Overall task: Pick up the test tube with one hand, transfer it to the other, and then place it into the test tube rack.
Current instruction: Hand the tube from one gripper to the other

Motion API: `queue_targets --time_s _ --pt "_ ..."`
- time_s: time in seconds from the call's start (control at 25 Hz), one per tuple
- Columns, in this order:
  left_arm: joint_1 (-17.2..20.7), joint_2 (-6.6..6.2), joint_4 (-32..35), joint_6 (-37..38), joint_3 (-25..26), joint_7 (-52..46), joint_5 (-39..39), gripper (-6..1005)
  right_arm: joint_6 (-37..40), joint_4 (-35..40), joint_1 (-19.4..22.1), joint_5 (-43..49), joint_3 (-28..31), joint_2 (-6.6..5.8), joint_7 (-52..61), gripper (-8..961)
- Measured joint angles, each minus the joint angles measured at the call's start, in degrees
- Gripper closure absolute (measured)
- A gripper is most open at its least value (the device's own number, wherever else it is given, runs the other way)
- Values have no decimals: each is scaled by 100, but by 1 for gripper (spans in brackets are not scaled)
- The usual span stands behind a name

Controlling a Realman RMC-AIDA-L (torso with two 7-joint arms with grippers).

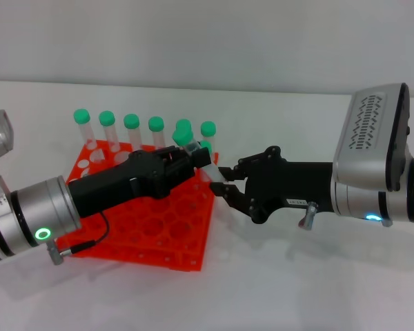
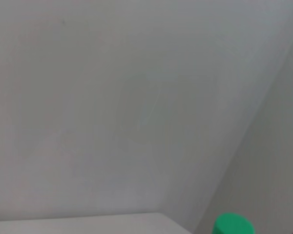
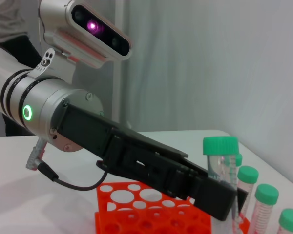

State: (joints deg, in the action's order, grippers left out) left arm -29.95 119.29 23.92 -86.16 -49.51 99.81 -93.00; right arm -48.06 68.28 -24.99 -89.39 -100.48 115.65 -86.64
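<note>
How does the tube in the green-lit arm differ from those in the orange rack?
The held test tube leans in the left pincer above the test tube rack; the racked tubes stand upright in its far holes. The held one has the right pincer closed on its lower end; the racked tubes sit farther from it. All share green caps and clear bodies.

The slim clear plastic test tube with a green cap point(image 1: 191, 145) is half hidden behind the black left gripper point(image 1: 186, 164). In the left wrist view, a round green cap point(image 2: 233, 226) is cut off at the bottom edge, its tube unseen.
</note>
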Motion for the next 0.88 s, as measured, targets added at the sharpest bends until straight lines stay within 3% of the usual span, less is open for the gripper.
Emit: queue_targets --time_s 0.08,0.88 --pt "-13 0 -24 1 0 -6 -1 765 18 6 10 5 -10 -4 -22 764" --pt "42 -9 -55 3 11 -91 -13 771 283 -59 20 1 -178 -8 -342 764"
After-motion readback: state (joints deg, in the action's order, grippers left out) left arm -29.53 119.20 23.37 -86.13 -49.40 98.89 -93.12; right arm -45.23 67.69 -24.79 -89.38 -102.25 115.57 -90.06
